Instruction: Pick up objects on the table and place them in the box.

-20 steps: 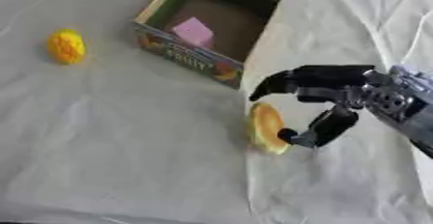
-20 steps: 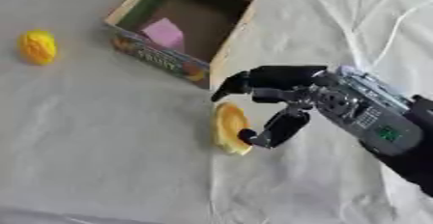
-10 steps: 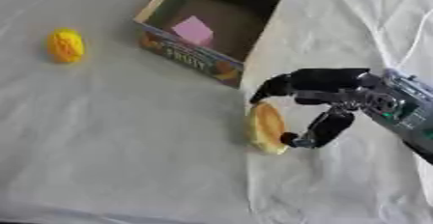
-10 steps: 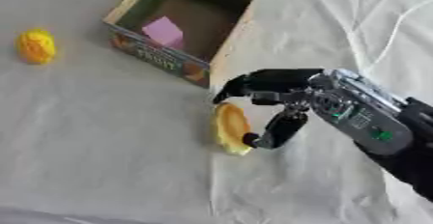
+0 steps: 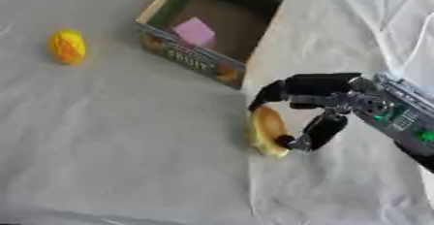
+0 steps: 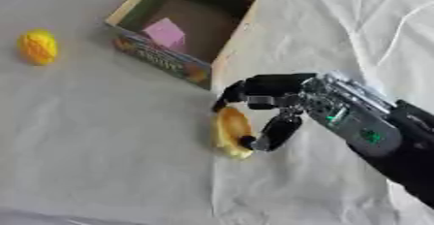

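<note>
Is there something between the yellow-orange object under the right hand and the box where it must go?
Nothing visible lies on the cloth between the yellow-orange object and the box. Only the box's near wall must be cleared. The right hand curls around the object.

Black right hand (image 6: 273,104) with silver at the wrist and small green lights, arched over a yellow-orange food piece (image 5: 264,131). Box (image 5: 188,60) shows tan rims, a dark brown inside, a colourful printed front, and a pink block (image 5: 195,30) within. Yellow fruit (image 5: 67,46) on the white cloth (image 5: 118,141).
</note>
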